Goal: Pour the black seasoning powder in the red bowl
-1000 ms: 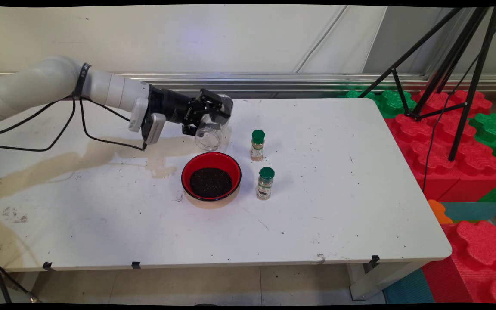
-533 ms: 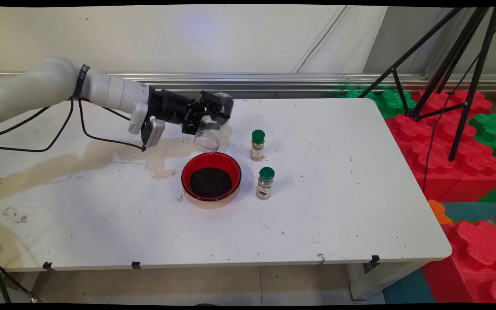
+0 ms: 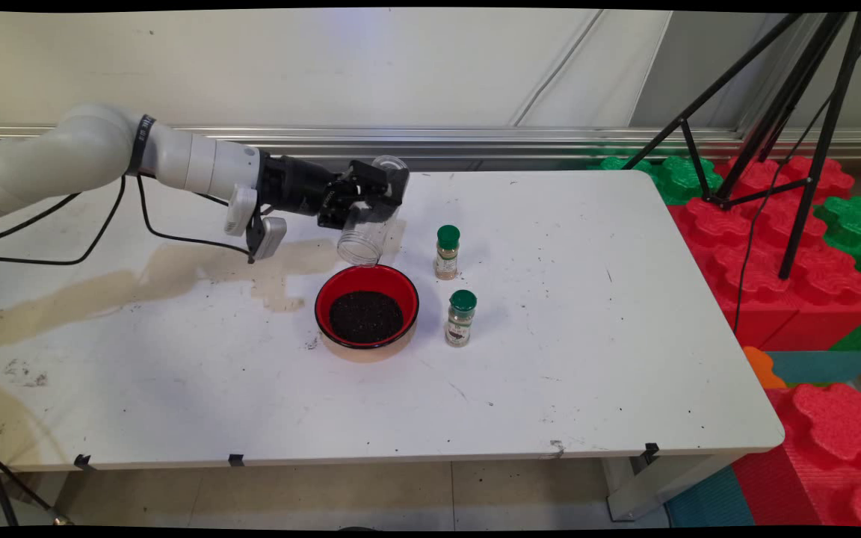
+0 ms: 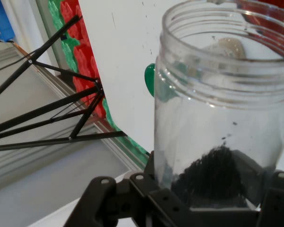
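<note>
Your hand [image 3: 371,196] grips a clear plastic jar [image 3: 368,229], tilted mouth-down just above the far rim of the red bowl [image 3: 323,299] of dark grains on the counter [image 3: 587,359], two green-capped spice bottles [image 3: 447,252] alongside.

No lettering can be read; the labels on the two spice bottles [image 3: 447,252] are too small.

A stained white table [image 3: 587,359] bears a red bowl [image 3: 367,306] and 2 green-capped spice bottles [image 3: 447,252] [image 3: 461,317].
</note>
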You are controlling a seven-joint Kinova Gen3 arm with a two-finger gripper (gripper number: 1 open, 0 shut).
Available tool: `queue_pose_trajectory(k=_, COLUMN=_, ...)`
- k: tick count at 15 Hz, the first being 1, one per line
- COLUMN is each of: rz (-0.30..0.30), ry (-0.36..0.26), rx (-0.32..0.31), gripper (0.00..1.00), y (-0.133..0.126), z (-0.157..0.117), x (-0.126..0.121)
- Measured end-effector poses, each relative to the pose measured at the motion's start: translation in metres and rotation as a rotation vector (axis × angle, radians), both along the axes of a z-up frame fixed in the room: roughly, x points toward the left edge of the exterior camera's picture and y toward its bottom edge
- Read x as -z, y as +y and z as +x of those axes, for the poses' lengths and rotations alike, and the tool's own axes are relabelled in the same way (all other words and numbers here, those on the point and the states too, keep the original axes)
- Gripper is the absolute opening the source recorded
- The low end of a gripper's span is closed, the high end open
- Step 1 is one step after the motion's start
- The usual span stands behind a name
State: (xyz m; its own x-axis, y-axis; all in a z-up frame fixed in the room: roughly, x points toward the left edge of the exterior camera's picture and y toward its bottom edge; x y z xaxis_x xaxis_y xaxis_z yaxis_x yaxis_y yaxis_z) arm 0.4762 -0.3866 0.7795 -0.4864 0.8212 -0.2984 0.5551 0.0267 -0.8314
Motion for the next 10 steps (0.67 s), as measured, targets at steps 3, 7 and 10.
queue_pose_trajectory(k=3, rz=-0.041, ry=-0.016, rx=0.014, gripper=0.00, y=0.0009, z=-0.0015, x=-0.0017)
queue_pose_trajectory(k=7, rz=-0.087, ry=-0.030, rx=0.028, gripper=0.00, y=0.0024, z=-0.0030, x=-0.0045)
queue_pose_trajectory(k=10, rz=-0.117, ry=-0.039, rx=0.039, gripper=0.00, y=0.0043, z=-0.0037, x=-0.0064)
